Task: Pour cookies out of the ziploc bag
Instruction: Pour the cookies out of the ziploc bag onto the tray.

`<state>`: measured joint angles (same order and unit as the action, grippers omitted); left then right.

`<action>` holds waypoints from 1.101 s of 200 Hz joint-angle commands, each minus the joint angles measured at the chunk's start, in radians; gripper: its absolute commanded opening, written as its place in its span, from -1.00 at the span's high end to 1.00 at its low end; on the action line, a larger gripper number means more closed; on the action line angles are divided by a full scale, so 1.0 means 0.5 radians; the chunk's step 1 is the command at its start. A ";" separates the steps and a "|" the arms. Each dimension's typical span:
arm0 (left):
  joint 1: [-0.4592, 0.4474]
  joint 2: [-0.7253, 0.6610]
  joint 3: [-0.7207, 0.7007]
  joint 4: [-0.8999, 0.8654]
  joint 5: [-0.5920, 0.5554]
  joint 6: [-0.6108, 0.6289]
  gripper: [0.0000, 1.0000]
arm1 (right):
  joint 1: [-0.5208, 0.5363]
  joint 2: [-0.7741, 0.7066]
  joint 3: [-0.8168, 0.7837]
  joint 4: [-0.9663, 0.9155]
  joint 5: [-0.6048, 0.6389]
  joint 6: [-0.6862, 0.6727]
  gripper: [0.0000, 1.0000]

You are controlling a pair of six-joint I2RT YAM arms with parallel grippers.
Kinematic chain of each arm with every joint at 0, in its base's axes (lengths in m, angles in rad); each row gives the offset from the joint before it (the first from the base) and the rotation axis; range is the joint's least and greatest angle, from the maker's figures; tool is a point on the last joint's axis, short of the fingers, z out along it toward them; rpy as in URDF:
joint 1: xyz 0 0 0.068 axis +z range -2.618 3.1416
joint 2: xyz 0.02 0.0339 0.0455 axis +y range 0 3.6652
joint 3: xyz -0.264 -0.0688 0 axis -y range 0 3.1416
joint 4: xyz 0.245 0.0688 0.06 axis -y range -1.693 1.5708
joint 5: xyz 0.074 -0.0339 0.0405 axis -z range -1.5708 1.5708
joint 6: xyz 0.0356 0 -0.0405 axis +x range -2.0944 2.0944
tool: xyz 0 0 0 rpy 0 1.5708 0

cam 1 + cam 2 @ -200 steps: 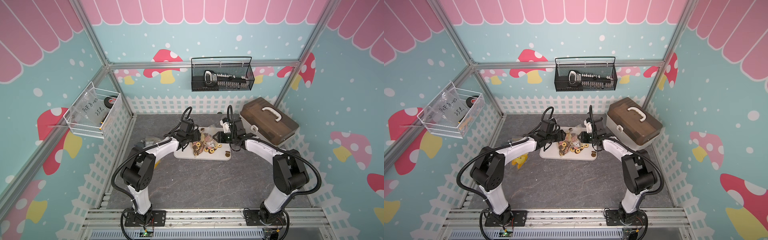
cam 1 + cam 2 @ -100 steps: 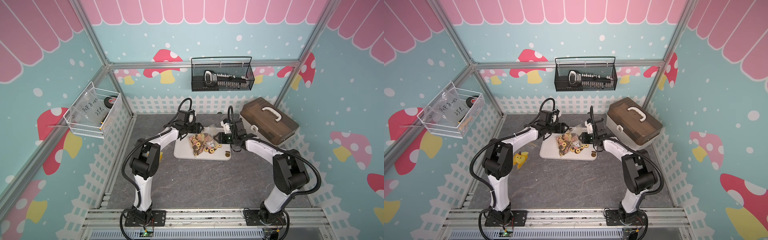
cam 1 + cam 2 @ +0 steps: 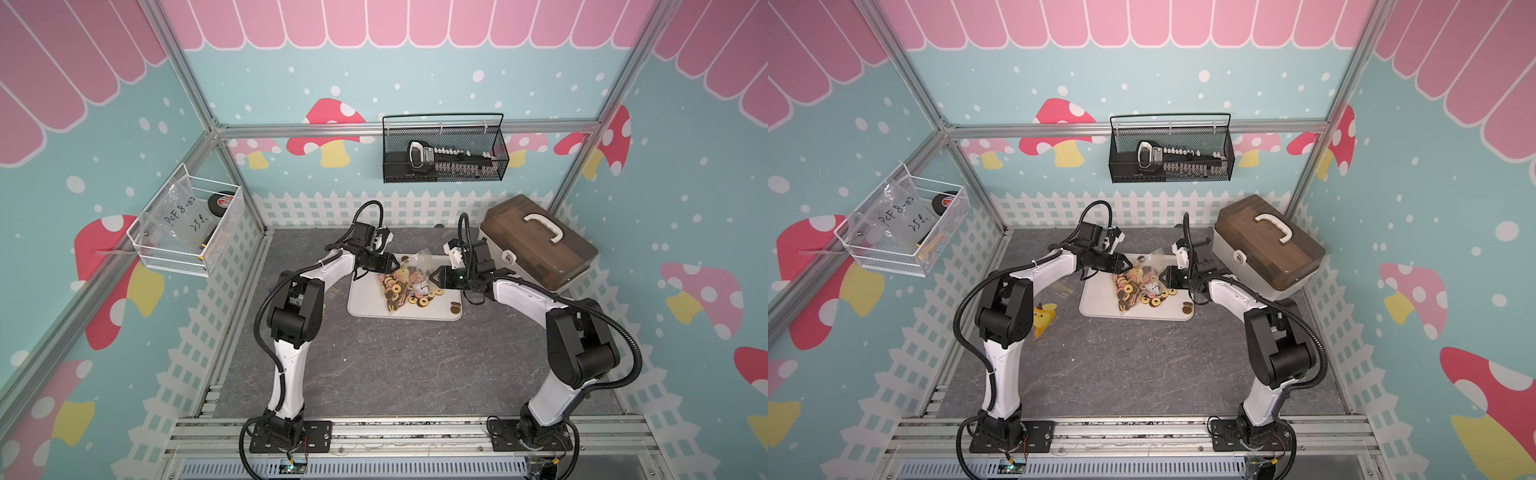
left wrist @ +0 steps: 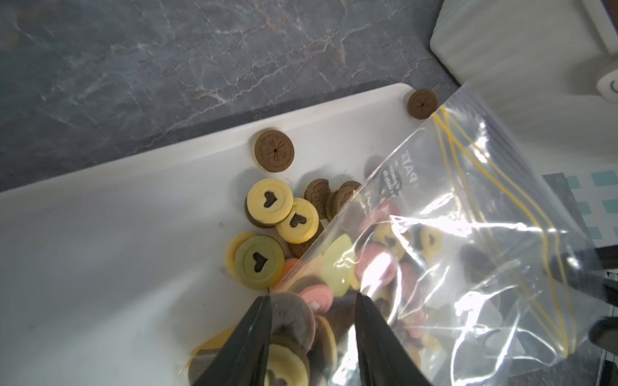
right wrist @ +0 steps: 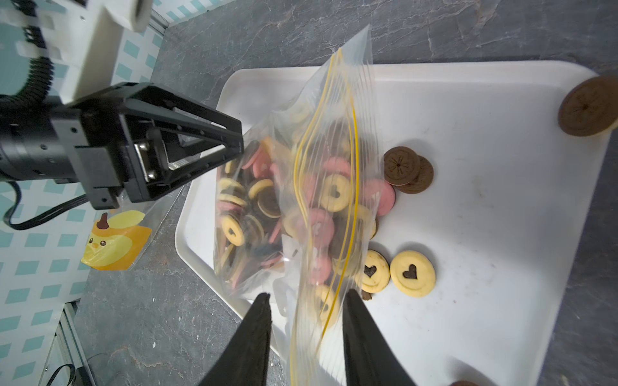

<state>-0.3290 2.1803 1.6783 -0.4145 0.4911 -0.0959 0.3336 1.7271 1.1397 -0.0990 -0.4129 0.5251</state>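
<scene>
**Cookie bag lying on the tray**

My right fingers point(image 3: 436, 277) stand part open around the zip edge of the ziploc bag point(image 5: 334, 100), slumped on the white tray point(image 3: 365, 303) toward the counter's point(image 3: 395, 365) far edge. My left fingers point(image 3: 390, 263) straddle its bulging bottom corner; whether they grip it is unclear. Most cookies point(image 3: 401, 286) sit inside, and several lie loose alongside.

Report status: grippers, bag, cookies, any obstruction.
Right gripper part open around ziploc bag, zip end. Left gripper straddles bag bottom, grip unclear. Few cookies on tray, most inside bag. No obstruction seen.
</scene>
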 commanded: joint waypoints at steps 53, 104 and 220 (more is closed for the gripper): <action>-0.061 0.030 0.100 -0.111 -0.126 0.109 0.98 | -0.009 -0.057 -0.040 0.052 -0.027 -0.016 0.33; -0.060 -0.185 -0.045 -0.174 -0.378 0.097 1.00 | -0.008 -0.046 -0.034 0.053 -0.034 -0.019 0.35; 0.023 -0.018 0.084 0.012 0.187 0.081 -0.62 | -0.008 -0.048 -0.037 0.057 -0.042 -0.021 0.36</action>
<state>-0.3134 2.1677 1.7115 -0.4351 0.4850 -0.0784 0.3336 1.7264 1.1286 -0.0814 -0.4206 0.5247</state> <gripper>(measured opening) 0.802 0.323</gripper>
